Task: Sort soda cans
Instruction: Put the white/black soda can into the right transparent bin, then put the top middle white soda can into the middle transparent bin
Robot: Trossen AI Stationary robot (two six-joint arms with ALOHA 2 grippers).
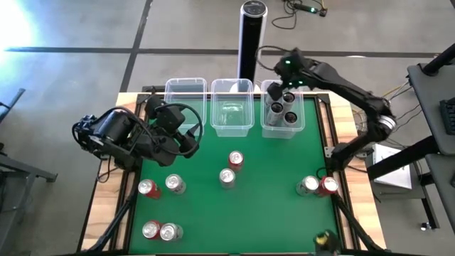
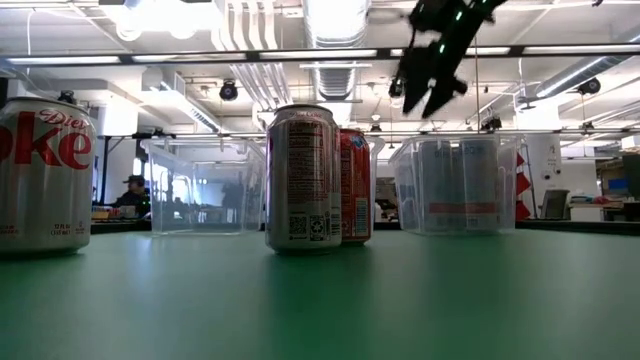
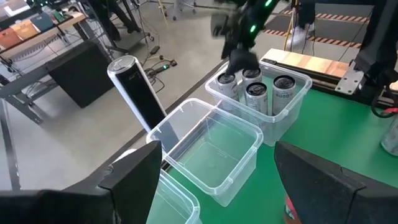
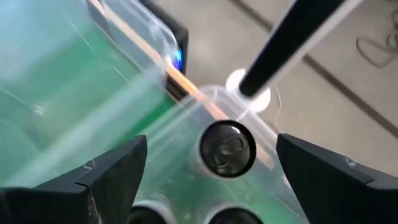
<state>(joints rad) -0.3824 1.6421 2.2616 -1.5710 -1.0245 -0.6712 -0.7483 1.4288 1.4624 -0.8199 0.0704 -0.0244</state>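
Green worktop (image 1: 270, 178) carries loose soda cans (image 1: 227, 177) across the lower frame. Upper right, the right gripper (image 1: 279, 91), fingers apart and empty, hangs over the right tub (image 1: 302, 121) holding dark cans (image 1: 290, 117); best lift straight up, clearing the rim. Left gripper (image 1: 190, 136) waits open mid-left.

Bright ceiling lights (image 2: 160, 15) flare white in the low view; glare whitens the floor (image 1: 18, 25) from above. The right wrist view is smeared with motion blur.
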